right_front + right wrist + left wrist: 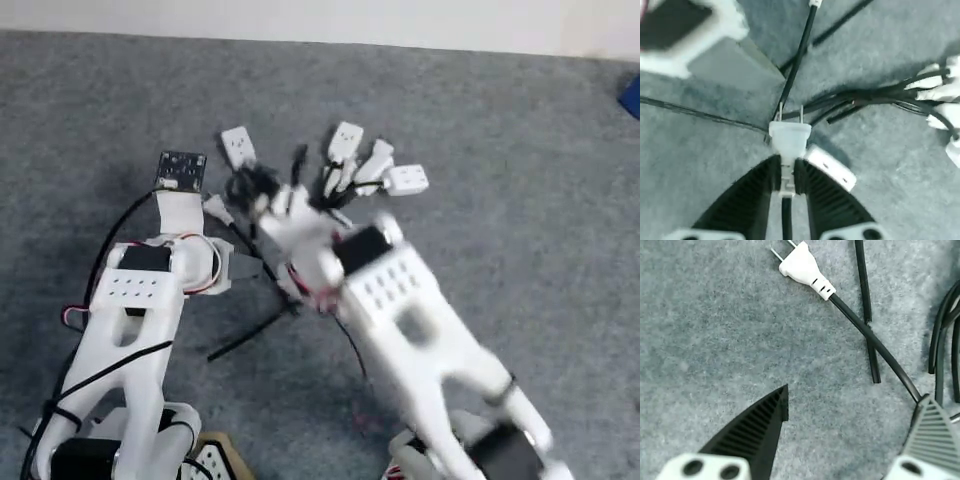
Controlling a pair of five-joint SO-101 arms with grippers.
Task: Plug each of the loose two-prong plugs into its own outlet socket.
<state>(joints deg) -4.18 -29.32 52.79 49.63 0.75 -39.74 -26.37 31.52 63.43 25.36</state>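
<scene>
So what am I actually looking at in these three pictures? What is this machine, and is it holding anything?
The left arm and right arm are robot arms, side by side on a grey table. One picture looks down from above; the other two come from small cameras on each arm's wrist. The left hand is open near a loose white plug lying flat. The right hand is shut on a second plug, prongs pointing away. Nearby lie white sockets on black cords.
</scene>
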